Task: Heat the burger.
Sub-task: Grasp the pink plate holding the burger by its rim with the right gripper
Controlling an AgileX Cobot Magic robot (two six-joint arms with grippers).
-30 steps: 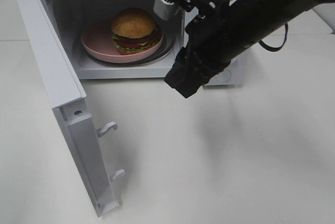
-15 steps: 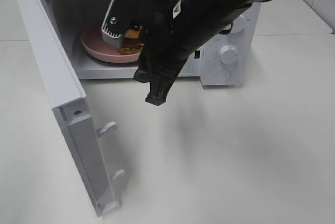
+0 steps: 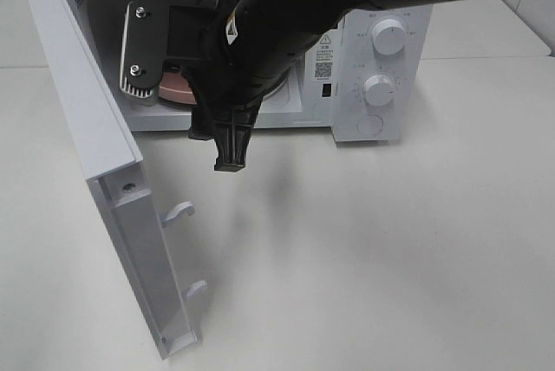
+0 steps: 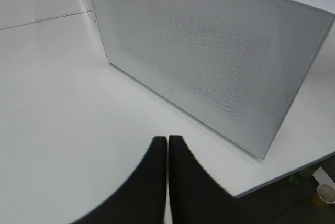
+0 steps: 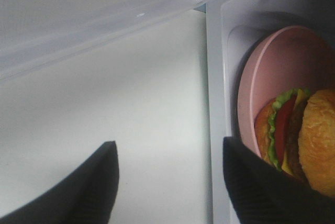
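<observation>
My right gripper (image 5: 167,153) has its fingers spread wide with nothing between them, hanging just in front of the open microwave (image 3: 381,68), whose door (image 3: 82,102) stands swung out. The burger (image 5: 301,135) sits on the pink plate (image 5: 272,62) inside the cavity, apart from my fingers. My left gripper (image 4: 167,143) has its fingers pressed together, empty, above the table (image 3: 390,258) near a white perforated panel, probably that door's outer face.

Microwave (image 3: 381,50), door (image 3: 82,102) open, black arm (image 3: 295,7) across opening
</observation>
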